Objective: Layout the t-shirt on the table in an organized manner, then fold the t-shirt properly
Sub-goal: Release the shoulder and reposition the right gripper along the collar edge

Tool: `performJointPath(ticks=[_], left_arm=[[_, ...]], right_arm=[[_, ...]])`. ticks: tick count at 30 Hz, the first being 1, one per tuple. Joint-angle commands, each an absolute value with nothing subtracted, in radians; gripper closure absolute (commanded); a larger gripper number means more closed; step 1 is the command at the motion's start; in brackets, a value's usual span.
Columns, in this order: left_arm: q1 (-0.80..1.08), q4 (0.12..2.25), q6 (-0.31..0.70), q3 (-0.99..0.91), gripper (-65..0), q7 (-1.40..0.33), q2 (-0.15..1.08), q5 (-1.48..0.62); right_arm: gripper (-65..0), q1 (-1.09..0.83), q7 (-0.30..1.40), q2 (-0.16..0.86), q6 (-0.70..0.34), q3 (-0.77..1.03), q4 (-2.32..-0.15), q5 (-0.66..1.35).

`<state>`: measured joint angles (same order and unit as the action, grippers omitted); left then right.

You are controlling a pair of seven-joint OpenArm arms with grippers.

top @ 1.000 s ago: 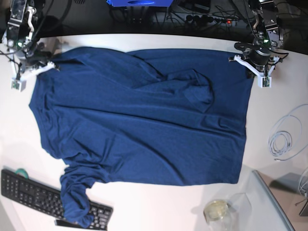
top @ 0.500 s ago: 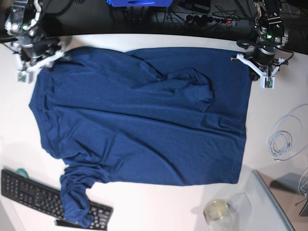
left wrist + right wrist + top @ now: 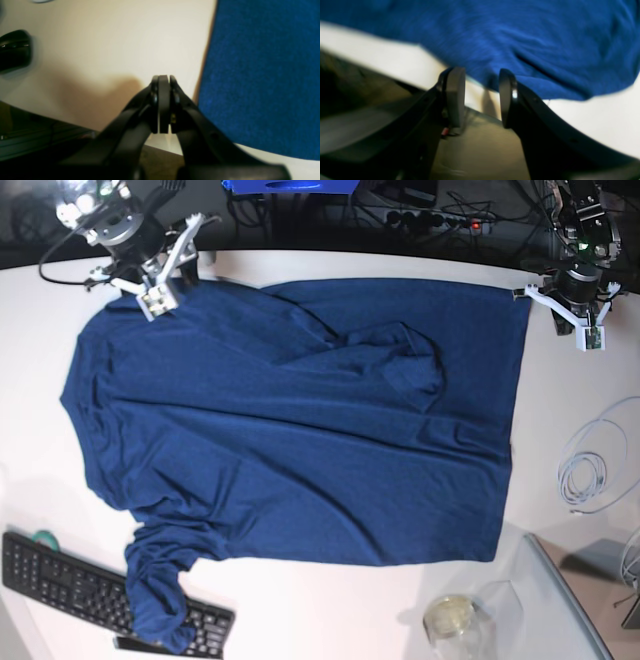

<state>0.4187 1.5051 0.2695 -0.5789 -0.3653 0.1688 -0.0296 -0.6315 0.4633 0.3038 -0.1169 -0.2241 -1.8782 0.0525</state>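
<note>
Partly hidden: t-shirt (image 3: 300,430) sleeve over keyboard (image 3: 70,580); left pincer (image 3: 163,82) closed; right pincer (image 3: 481,95) open, empty

The t-shirt (image 3: 300,430) is dark navy-blue, plain and without print. It lies spread almost flat on the white worktop (image 3: 560,410) and covers most of its middle. The hem edge runs straight at 3 o'clock. At 12 o'clock one sleeve is folded over the body and makes a wrinkled bump. At 7 o'clock the other sleeve is bunched and lies over a black keyboard (image 3: 70,580). Soft creases run across the cloth.
</note>
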Motion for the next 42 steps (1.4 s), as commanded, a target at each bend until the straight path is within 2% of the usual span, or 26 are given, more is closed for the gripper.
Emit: performJointPath(ticks=[1,4,9,19,21,23,24,34,42], left_arm=[[0.421,1.52,0.271,-0.582,0.0,-0.346,0.179,-0.033],[0.421,1.518,0.271,-0.582,0.0,-0.346,0.179,-0.035],[0.423,1.518,0.271,-0.582,0.0,-0.346,0.179,-0.033],[0.438,1.518,0.271,-0.602,0.0,-0.344,0.179,-0.039],[0.438,1.518,0.271,-0.602,0.0,-0.344,0.179,-0.036],[0.438,1.518,0.271,-0.602,0.0,-0.344,0.179,-0.038],[0.438,1.518,0.271,-0.602,0.0,-0.344,0.179,-0.039],[0.429,1.518,0.271,-0.602,0.0,-0.344,0.179,-0.042],[0.429,1.518,0.271,-0.602,0.0,-0.341,0.179,-0.042]], right_arm=[[-21.5,-0.636,0.44,0.302,-0.116,-0.249,-1.896,0.025],[-21.5,-0.631,0.44,0.275,-0.114,-0.289,-1.891,-0.088],[-21.5,-0.607,0.44,0.237,-0.114,-0.274,-1.848,-0.151],[-21.0,-0.564,0.44,0.239,-0.114,-0.268,-1.762,-0.168],[-14.3,-0.556,0.44,0.239,-0.114,-0.268,-1.753,-0.168],[-2.0,-0.556,0.44,0.239,-0.116,-0.268,-1.753,-0.168],[0.0,-0.556,0.441,0.239,-0.116,-0.268,-1.756,-0.168],[0.0,-0.55,0.584,0.246,-0.12,-0.268,-1.903,-0.168],[0.0,-0.447,0.665,0.246,-0.122,-0.275,-1.923,-0.168]])
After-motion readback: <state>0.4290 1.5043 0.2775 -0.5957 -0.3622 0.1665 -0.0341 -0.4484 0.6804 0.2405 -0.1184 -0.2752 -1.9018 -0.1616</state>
